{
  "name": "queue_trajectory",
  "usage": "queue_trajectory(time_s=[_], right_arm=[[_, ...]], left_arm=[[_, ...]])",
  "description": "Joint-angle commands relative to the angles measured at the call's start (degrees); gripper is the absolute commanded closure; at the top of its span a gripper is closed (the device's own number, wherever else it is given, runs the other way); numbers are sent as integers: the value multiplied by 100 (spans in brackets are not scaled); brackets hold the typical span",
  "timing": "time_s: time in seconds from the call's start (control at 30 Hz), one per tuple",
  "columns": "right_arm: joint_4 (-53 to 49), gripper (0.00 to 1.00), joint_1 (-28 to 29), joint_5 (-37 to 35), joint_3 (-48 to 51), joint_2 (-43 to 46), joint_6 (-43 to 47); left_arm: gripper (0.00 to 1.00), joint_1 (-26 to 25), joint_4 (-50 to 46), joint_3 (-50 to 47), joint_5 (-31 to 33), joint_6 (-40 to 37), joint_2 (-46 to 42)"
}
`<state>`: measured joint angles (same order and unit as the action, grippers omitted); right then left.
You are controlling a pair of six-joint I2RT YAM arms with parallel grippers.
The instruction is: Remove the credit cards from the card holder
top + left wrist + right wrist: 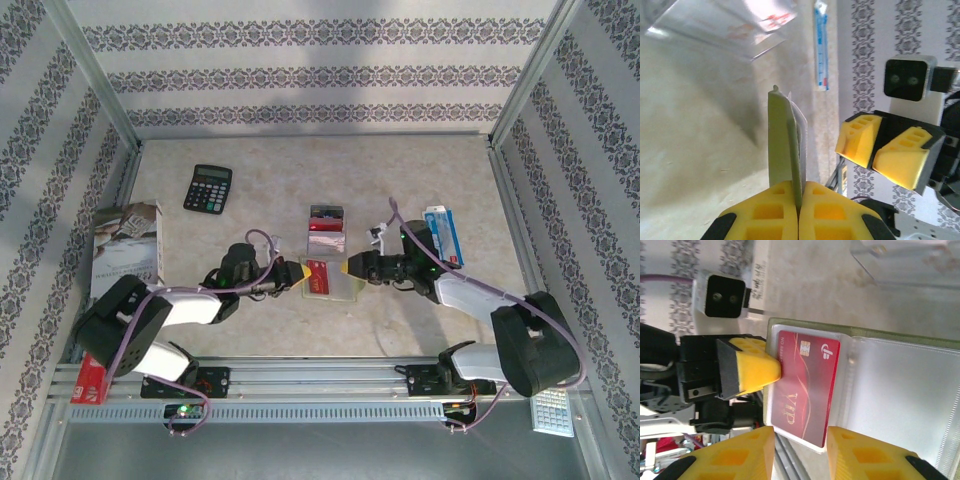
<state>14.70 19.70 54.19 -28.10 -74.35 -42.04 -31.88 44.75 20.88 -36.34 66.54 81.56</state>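
The olive-green card holder (338, 288) lies open between the two grippers, its clear-pocket lining facing up. A red credit card (318, 272) marked VIP (807, 385) sits in the holder's left pocket. My left gripper (300, 274) is shut on the holder's left edge (785, 150). My right gripper (350, 268) hovers at the holder's right side. It is open, and its fingertips (800, 432) are over the empty right pocket, short of the red card. Beyond the holder, a clear plastic box with a dark item and a red item in it stands on the table.
A black calculator (208, 188) sits at the back left. A blue-and-white packet (443, 235) lies beside the right arm, and a printed booklet (128, 250) lies at the left wall. A red box (90, 378) and a white pad (552, 412) flank the arm bases.
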Motion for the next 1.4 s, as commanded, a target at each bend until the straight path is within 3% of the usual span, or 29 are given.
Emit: queue_trajectory(time_s=[0.0,0.1,0.5,0.93,1.37], right_arm=[[321,65,-239,917,3,128,69],[332,65,-309,1143,-104,226,6],[193,67,-31,953,-499,441,-299],[37,68,453,657,-754,-195,-250],[-371,68,508,418,-802,-352,38]], left_arm=[[100,-41,64,183,-62,-25,-441],[100,-42,-98,240,-127,-54,-743],[100,-38,-540,491,-163,-168,-1071],[100,-38,-450,469,-216,-168,-1063],[100,-40,-402,461,-251,-150,-1062]])
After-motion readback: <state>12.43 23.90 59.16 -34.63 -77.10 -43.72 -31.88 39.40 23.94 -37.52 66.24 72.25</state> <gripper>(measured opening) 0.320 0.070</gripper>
